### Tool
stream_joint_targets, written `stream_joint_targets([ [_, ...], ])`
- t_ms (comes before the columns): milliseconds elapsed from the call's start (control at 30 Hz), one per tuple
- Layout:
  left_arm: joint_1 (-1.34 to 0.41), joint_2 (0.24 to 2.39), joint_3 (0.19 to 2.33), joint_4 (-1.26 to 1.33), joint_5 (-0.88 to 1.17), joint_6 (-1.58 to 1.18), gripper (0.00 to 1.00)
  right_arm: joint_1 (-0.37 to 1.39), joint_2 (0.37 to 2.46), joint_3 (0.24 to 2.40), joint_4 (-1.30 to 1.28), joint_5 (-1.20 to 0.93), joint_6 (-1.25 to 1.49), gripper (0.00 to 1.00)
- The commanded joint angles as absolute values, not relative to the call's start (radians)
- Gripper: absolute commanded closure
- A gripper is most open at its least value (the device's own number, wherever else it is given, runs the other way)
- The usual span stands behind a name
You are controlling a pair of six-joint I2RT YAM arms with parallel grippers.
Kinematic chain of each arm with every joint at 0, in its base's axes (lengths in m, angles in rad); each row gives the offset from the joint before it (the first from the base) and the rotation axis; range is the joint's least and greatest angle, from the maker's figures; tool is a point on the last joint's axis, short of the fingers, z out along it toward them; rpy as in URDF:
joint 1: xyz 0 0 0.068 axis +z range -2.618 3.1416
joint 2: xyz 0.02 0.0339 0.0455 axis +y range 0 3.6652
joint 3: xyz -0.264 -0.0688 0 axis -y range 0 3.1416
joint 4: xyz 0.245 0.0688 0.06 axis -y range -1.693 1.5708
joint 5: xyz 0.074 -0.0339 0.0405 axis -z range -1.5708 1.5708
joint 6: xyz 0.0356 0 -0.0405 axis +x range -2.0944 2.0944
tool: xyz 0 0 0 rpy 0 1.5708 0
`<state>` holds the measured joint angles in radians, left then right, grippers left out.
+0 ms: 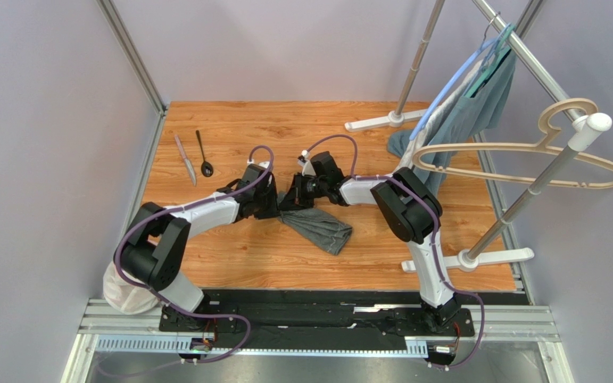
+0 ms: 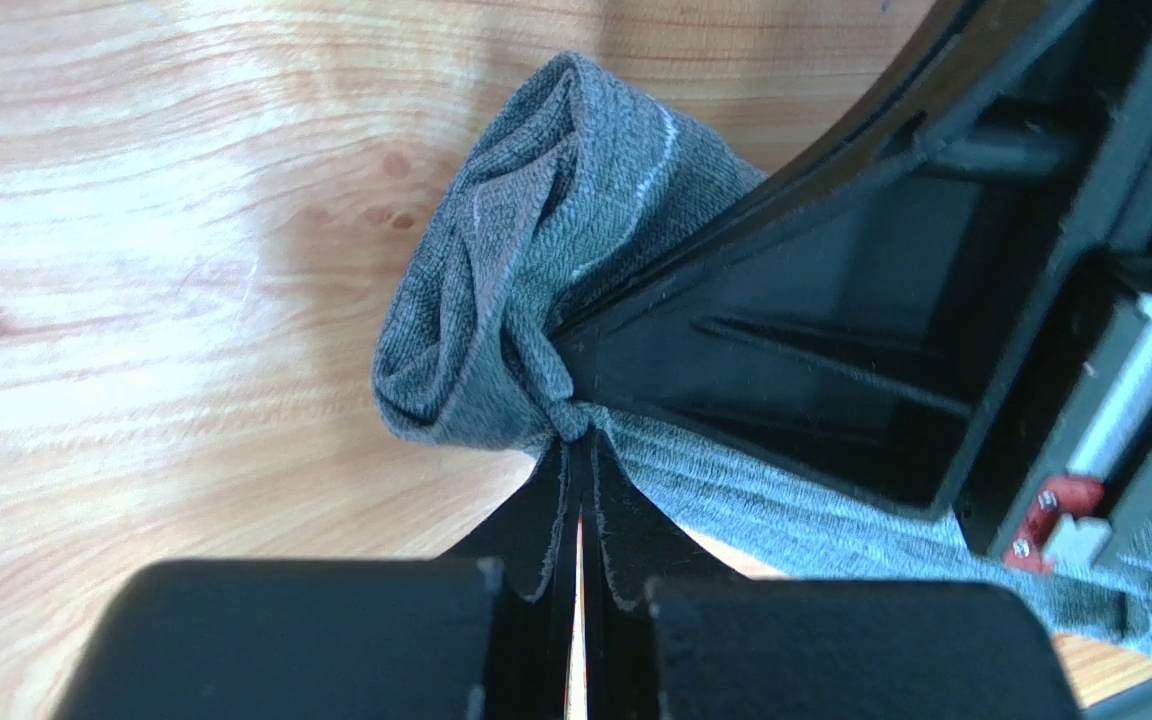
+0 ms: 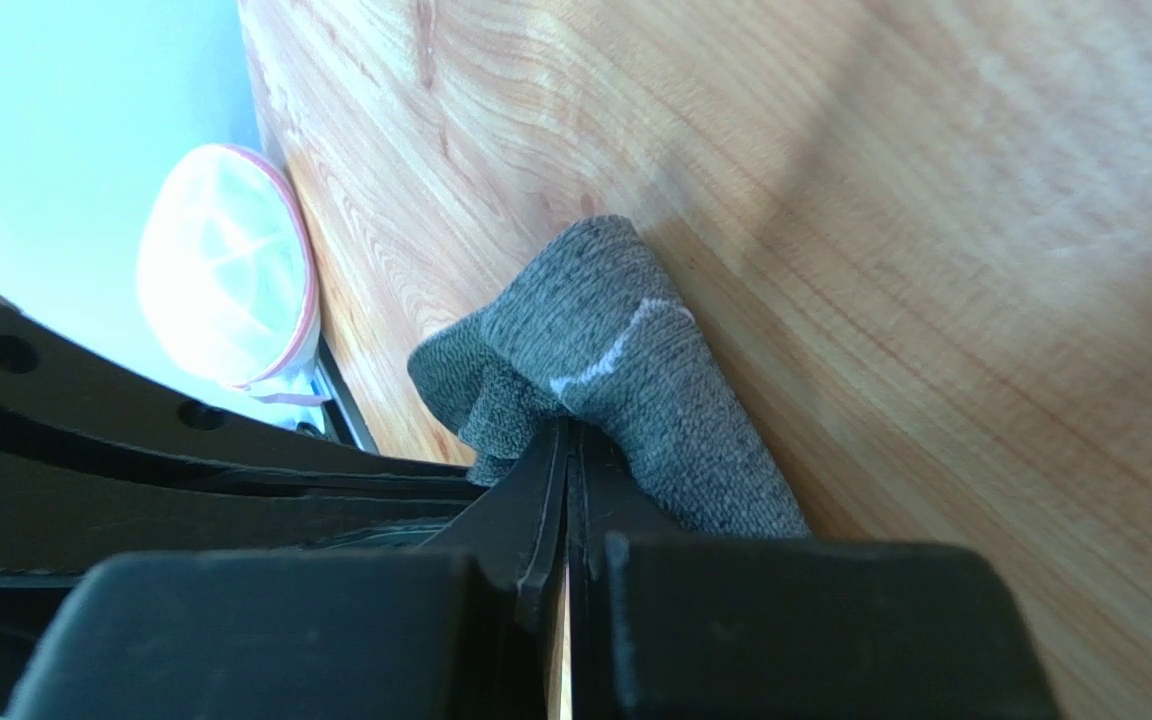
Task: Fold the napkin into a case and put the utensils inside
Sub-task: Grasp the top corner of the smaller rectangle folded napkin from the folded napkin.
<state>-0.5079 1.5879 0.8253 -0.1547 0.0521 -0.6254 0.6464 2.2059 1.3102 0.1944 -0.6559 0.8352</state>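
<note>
The wooden table board [image 1: 230, 255] is the biggest thing here, and I tell every place by it. Over its far right corner a teal-grey garment [image 1: 485, 100] hangs from a hanger. At the middle of the board the dark grey napkin with pale stitched lines [image 1: 322, 227] lies bunched, not flat. Its long axis runs on a diagonal: the gathered end points to the far left, and the loose end trails to the near right of the board. The left gripper [image 2: 579, 443] is clenched on this gathered end, and the right gripper [image 3: 567, 443] also pinches it; the two meet there almost tip to tip. I judge the cloth as light, soft and limp, so it will crumple and not keep a fold by itself. Better holds would be two separate corners on the stitched edge. Near the far left corner of the board lie the slim silver-grey knife [image 1: 185, 159] and the thin black spoon [image 1: 203, 153], side by side and apart. Their long axes run far to near, with the spoon's bowl at the near end. They look hard, thin and probably slippery.
</note>
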Motion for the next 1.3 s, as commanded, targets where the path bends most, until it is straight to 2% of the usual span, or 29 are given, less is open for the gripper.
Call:
stream_joint_targets([
  [0, -0.515, 1.48, 0.828, -0.051, 0.057, -0.595, 1.0, 0.661, 2.218, 1.295, 0.212, -0.678, 0.808, 1.0],
  [133, -0.505, 1.523, 0.9, -0.204, 0.002, -0.597, 1.0, 0.684, 2.192, 1.305, 0.129, -0.67, 0.755, 1.0],
  [333, -0.505, 1.592, 0.959, -0.284, 0.002, -0.663, 1.0, 0.744, 2.174, 1.373, -0.044, -0.574, 0.615, 1.0],
  [533, -0.509, 1.528, 0.92, -0.181, 0.087, -0.539, 1.0, 0.729, 2.223, 1.399, -0.009, -0.574, 0.641, 1.0],
  [600, -0.506, 1.505, 0.917, -0.198, 0.034, -0.523, 1.0, 0.713, 2.232, 1.394, 0.041, -0.638, 0.675, 1.0],
  [700, -0.502, 1.525, 0.972, -0.293, 0.009, -0.518, 1.0, 0.704, 2.218, 1.414, 0.005, -0.594, 0.634, 1.0],
  [767, -0.512, 1.491, 0.953, -0.263, 0.002, -0.523, 1.0, 0.707, 2.218, 1.434, -0.069, -0.595, 0.591, 1.0],
  [900, -0.511, 1.473, 0.899, -0.124, 0.089, -0.499, 1.0, 0.738, 2.206, 1.457, -0.176, -0.45, 0.488, 1.0],
  [1033, -0.512, 1.477, 0.871, -0.023, 0.164, -0.502, 1.0, 0.741, 2.201, 1.46, -0.219, -0.348, 0.512, 1.0],
  [1133, -0.511, 1.474, 0.844, -0.058, 0.115, -0.523, 1.0, 0.733, 2.197, 1.46, -0.203, -0.379, 0.545, 1.0],
  [1267, -0.508, 1.59, 0.961, -0.218, 0.066, -0.522, 1.0, 0.733, 2.191, 1.45, -0.126, -0.532, 0.552, 1.0],
])
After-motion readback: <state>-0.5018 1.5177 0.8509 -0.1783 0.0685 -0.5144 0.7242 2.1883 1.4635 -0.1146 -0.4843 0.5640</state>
